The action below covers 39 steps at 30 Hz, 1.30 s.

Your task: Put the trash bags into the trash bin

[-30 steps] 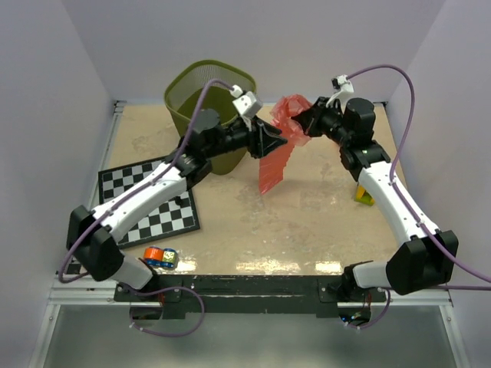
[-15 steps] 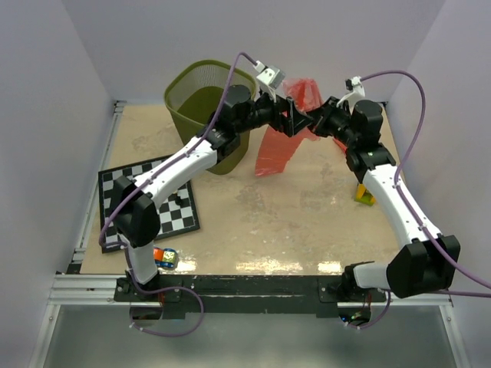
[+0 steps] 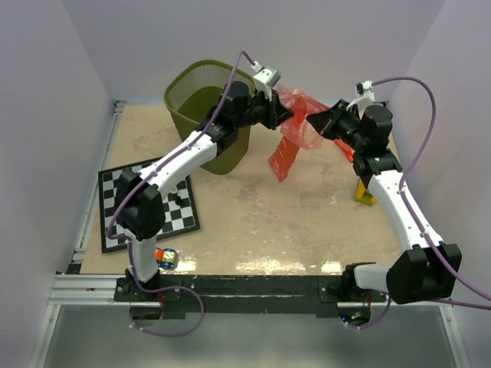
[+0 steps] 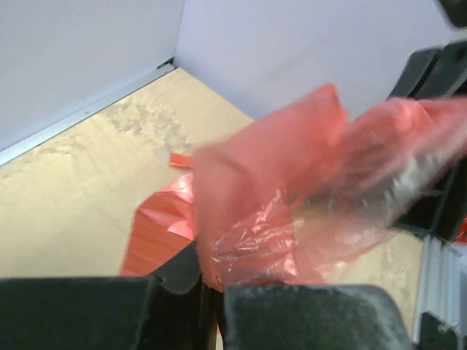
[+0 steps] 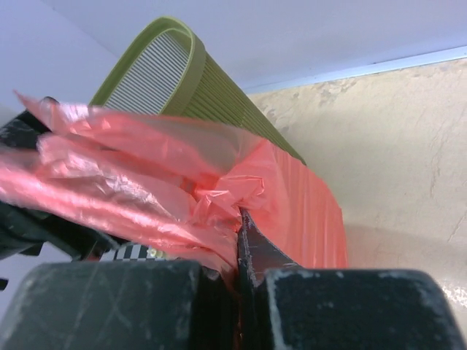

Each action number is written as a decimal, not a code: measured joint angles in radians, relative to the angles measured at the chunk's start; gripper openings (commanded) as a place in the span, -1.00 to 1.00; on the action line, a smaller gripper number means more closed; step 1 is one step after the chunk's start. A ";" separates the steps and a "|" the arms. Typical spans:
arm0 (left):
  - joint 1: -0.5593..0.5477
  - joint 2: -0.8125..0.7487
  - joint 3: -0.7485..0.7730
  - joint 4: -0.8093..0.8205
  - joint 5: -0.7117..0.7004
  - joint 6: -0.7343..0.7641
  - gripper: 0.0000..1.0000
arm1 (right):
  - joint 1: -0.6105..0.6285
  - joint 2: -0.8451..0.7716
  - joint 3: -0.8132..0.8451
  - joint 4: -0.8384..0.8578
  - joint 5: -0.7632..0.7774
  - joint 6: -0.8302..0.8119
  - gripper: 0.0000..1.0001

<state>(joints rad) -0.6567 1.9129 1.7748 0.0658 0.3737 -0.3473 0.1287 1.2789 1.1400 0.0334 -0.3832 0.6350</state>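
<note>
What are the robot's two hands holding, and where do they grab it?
Both pinch the crinkly red plastic bag at its bunched top: left hand one side, right hand the other.

The trash bag (image 3: 299, 126) is thin, glossy, crinkled translucent film; the trash bin (image 3: 201, 64) is matt mesh.

Tan table (image 3: 261, 222) carries trash bin (image 3: 192, 103), checkerboard (image 3: 149, 201), toy blocks (image 3: 163, 258).

walls (image 3: 322, 38): plain, pale white, on three sides | table (image 3: 253, 222): sandy tan top, shiny spots of light | front edge: silver metal rail (image 3: 77, 290)
</note>
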 measured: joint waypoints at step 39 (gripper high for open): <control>0.098 -0.174 -0.117 -0.248 -0.015 0.210 -1.00 | -0.133 -0.103 -0.053 -0.193 0.342 -0.216 -0.18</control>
<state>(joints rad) -0.5591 1.7390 1.6573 -0.1818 0.3584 -0.1371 -0.0040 1.1759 1.0874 -0.1596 -0.0414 0.4194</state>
